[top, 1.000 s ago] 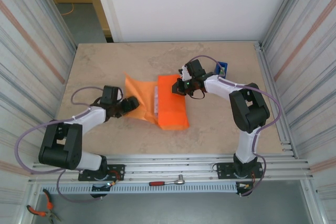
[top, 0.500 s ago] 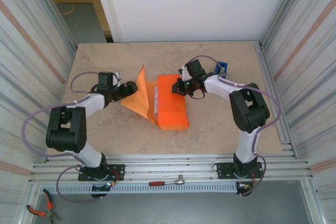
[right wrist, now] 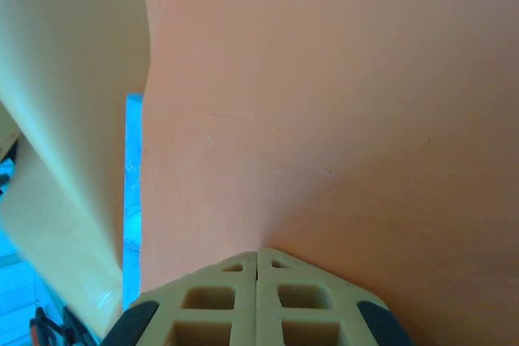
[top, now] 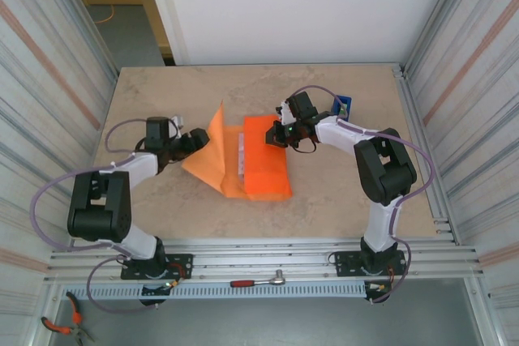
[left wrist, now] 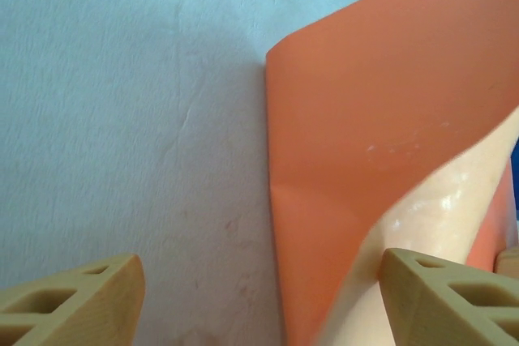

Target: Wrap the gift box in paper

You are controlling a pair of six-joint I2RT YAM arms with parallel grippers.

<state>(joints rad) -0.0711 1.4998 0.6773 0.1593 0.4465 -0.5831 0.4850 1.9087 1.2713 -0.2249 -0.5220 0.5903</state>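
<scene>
Left claw [top: 195,140]: jaws wide, gripping nothing; the raised flap of the paper [top: 212,145] stands just beside it at 3 o'clock.
Right claw [top: 280,132]: pinched shut, tip pressing the paper's folded part at its 12 o'clock end.
Long axis: the folded part runs 12 to 6 o'clock.
Nearer arm: left, for the flap.
Partly hidden: the gift box, under the fold, its left edge showing.

Seen from above, at lower left: left arm [top: 134,168] doubled back at the elbow, forearm stretched right toward mid-frame, left gripper [top: 195,141] at its tip. In the left wrist view, jaws set wide apart, tan fingers [left wrist: 81,305] in the two bottom corners. At right of the overhead frame: right arm [top: 357,135] bent at a black elbow, reaching up and left, right gripper [top: 276,136] near centre. In the right wrist view, closed tight, fingertips [right wrist: 235,269] pressed together at bottom centre.
</scene>
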